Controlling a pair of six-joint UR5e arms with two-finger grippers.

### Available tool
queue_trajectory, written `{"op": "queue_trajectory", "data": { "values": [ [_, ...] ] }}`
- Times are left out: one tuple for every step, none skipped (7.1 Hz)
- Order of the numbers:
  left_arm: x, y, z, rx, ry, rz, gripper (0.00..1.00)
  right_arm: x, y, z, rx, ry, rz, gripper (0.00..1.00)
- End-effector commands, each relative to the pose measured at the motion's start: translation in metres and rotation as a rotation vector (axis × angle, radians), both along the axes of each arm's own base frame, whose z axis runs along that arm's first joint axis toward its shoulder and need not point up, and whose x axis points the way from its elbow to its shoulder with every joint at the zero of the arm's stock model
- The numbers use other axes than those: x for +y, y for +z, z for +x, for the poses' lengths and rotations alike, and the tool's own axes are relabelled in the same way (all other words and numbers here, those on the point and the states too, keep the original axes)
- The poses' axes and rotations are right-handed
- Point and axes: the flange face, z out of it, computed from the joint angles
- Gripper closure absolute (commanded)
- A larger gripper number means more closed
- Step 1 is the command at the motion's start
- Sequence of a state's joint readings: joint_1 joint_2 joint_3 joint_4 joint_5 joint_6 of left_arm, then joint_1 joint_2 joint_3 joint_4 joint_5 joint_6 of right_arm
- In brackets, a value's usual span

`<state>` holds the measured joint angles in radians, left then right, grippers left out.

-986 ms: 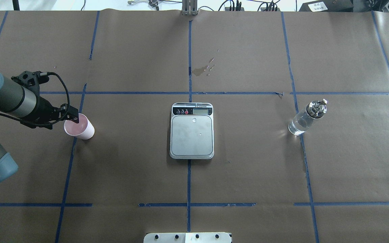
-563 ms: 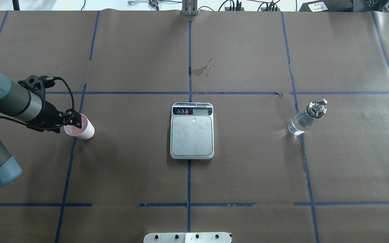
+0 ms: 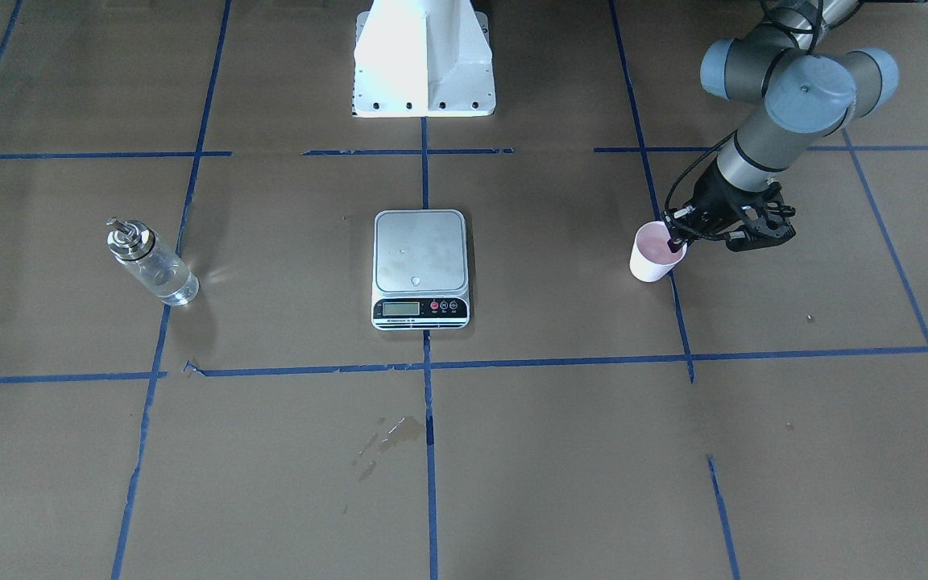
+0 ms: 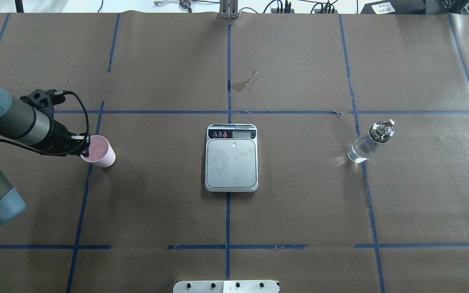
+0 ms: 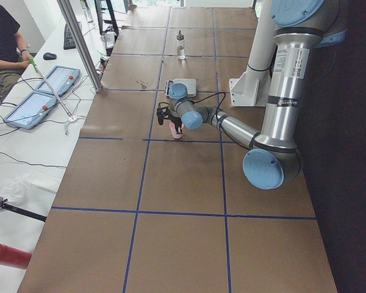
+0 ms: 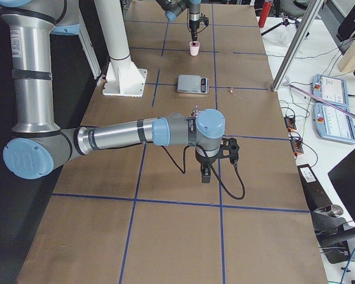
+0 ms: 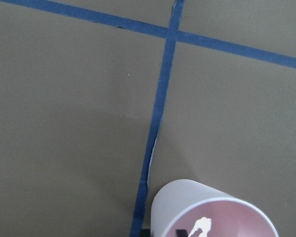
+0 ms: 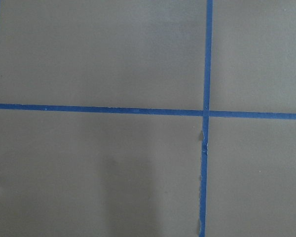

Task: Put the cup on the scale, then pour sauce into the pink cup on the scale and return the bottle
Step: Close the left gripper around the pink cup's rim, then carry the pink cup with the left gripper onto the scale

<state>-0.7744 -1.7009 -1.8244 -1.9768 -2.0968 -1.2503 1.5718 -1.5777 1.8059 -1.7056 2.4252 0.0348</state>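
Observation:
The pink cup (image 4: 101, 152) stands on the table left of the scale (image 4: 231, 163), well apart from it. My left gripper (image 4: 84, 152) is at the cup's near rim, one finger inside and one outside, pinched on the wall. The left wrist view shows the cup (image 7: 212, 212) at the bottom edge. In the front view the gripper (image 3: 676, 239) sits on the cup (image 3: 651, 262). The bottle (image 4: 365, 145) of clear sauce stands alone right of the scale. My right gripper (image 6: 205, 175) hangs over bare table far from everything; I cannot tell if it is open or shut.
A small wet stain (image 4: 244, 83) lies beyond the scale. Droplets sit on the scale's platform. Blue tape lines cross the brown paper. The robot's white base (image 3: 424, 56) is at the near edge. An operator (image 5: 3, 43) sits at a side desk.
My left gripper has come down onto the cup's rim and closed on its wall. The cup has shifted slightly to the right. The bottle and scale have not moved.

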Motion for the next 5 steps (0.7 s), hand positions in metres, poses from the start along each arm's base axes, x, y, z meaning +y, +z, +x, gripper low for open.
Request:
{"op": "queue_trajectory", "data": {
  "values": [
    [-0.007,-0.036,-0.027,0.006,-0.052,-0.012,1.00,0.002,-0.010,0.000,-0.007,0.005,0.008,0.00],
    [-0.020,-0.079,-0.020,0.012,-0.060,-0.006,1.00,0.002,-0.012,0.000,-0.007,0.011,0.005,0.00],
    [-0.039,-0.135,-0.010,0.006,-0.071,-0.018,1.00,0.002,-0.014,-0.003,-0.021,0.008,0.006,0.00],
    [-0.050,-0.202,0.003,0.007,-0.114,-0.081,1.00,0.001,-0.016,-0.003,-0.034,0.027,-0.013,0.00],
    [-0.043,-0.247,0.033,0.054,-0.157,-0.164,1.00,0.000,-0.016,-0.004,-0.033,0.030,-0.017,0.00]
  ]
}}
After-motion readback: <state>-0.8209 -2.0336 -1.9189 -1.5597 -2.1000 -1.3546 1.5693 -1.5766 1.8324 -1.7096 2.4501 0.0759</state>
